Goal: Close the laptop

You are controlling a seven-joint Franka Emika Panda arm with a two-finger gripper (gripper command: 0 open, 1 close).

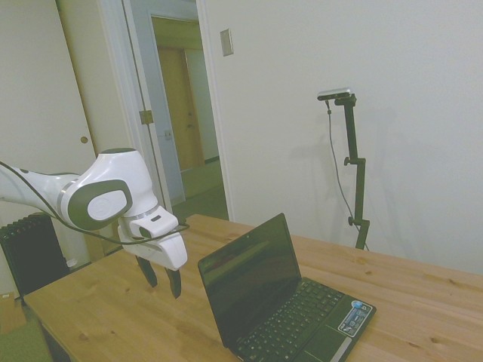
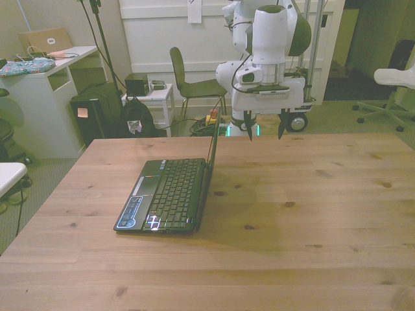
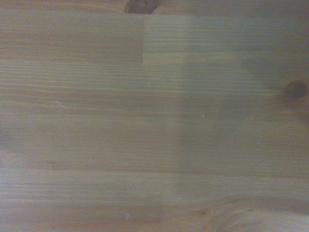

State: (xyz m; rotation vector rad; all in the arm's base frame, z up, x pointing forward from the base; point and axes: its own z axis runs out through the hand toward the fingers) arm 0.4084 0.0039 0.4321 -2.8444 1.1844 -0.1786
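**Gripper beside the lid, laptop wide open**

The laptop sits low and right of centre in the side view, its screen upright or leaning a little back, its keyboard facing the lower right corner. In the front view it lies left of centre on the table, seen almost edge-on. The gripper hangs above the table behind the lid, near it but not touching, fingers spread apart and holding nothing.

The main risk, as I judge it, is pushing low on the lid: the light laptop could slide across the wood instead of folding. A push from too high could slip over the top edge. A spread finger could also catch the lid's edge and twist the machine.

Nothing lies on the table between gripper and lid. The wrist view shows only bare wood. A chair stands beyond the table, well apart.
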